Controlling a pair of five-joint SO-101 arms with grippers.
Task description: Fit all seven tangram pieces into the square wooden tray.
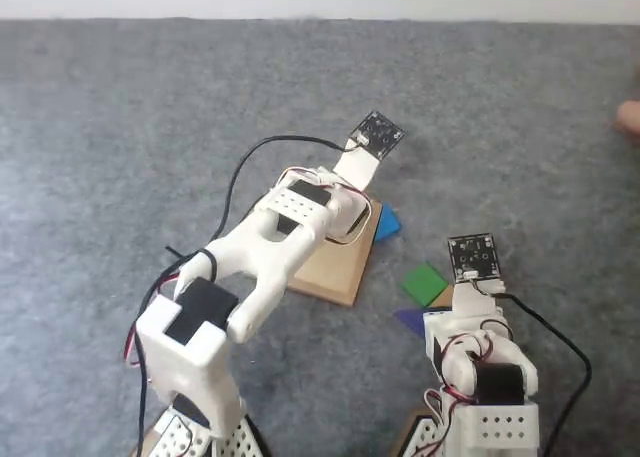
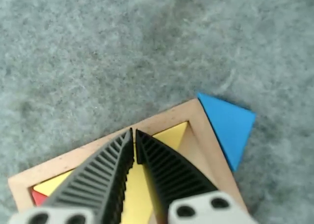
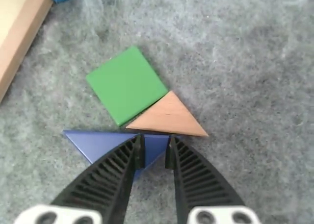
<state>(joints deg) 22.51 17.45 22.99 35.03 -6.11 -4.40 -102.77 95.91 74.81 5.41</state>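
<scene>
**Desk:** What have you got around the tray?

**Operator:** I'm starting left of it. My left arm runs in from that side, and my left pincer (image 2: 134, 138) hangs over the tray (image 2: 162, 117). Its ribbed black fingers are drawn together to a thin slit with nothing between them. The tray is a shallow square of pale wood with a raised rim, and it lies flat on the table (image 1: 120, 127), which has a grey, fuzzy, felt-like top.

**Desk:** Anything inside it?

**Operator:** A yellow piece (image 2: 171, 133), flat and smooth, with a point tucked into the tray's corner under the fingers. There's also a sliver of a red piece (image 2: 38, 198) in another corner. The pincer hides part of the floor.

**Desk:** And outside?

**Operator:** A light blue triangle (image 2: 226, 123) lies on the table just outside that same corner, one long edge along the rim's outer face. Further right of the tray, well clear of it, three pieces cluster. The green square (image 3: 126, 84) is nearest the tray, and a tan triangle (image 3: 169, 117) with a wood-like face touches one of its sides. A dark blue triangle (image 3: 98, 143) lies against the tan one's long edge, on the side away from the tray.

**Desk:** Right arm?

**Operator:** My right pincer (image 3: 154, 148) sits over the dark blue triangle. Its fingers are parted by a narrow gap and hold nothing.
</scene>
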